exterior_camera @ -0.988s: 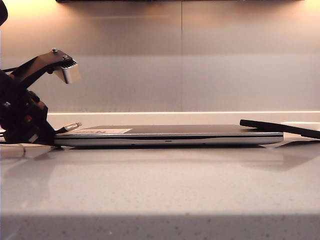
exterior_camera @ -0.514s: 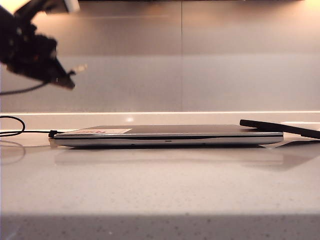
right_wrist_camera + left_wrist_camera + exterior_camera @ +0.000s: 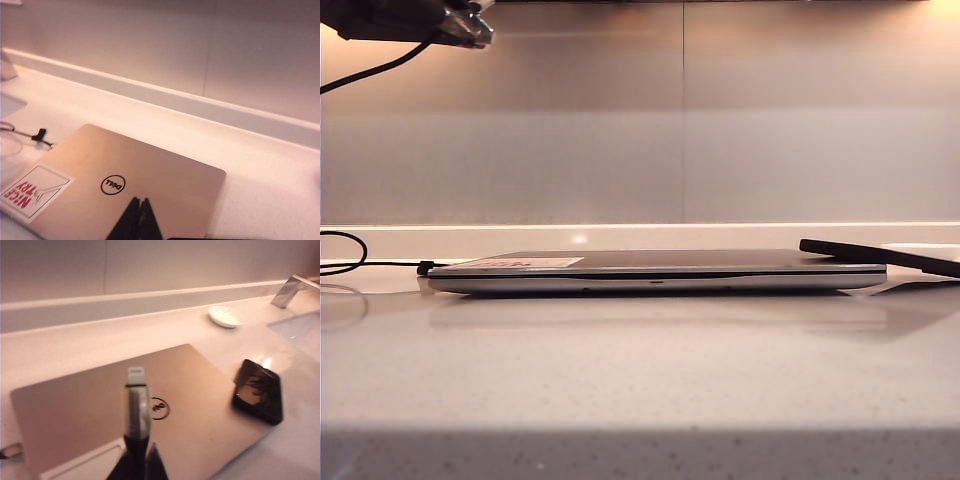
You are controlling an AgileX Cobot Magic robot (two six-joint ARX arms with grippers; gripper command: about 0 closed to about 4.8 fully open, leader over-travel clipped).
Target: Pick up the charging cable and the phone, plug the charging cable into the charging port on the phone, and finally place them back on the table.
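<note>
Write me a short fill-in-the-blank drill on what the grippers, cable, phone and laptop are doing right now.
1. The left gripper is shut on the ____, raised above the laptop.
2. The phone lies partly on the ____.
3. The right gripper is shut and holds ____.
4. The laptop's lid is ____.

Missing words: cable; laptop; nothing; closed

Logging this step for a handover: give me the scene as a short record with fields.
left pincer: shut on the charging cable, raised above the laptop, silver plug pointing forward
right pincer: shut, holding nothing, above the laptop's near edge
phone: leaning on the laptop's right edge, not picked up
second cable: on the table, left of the laptop
</note>
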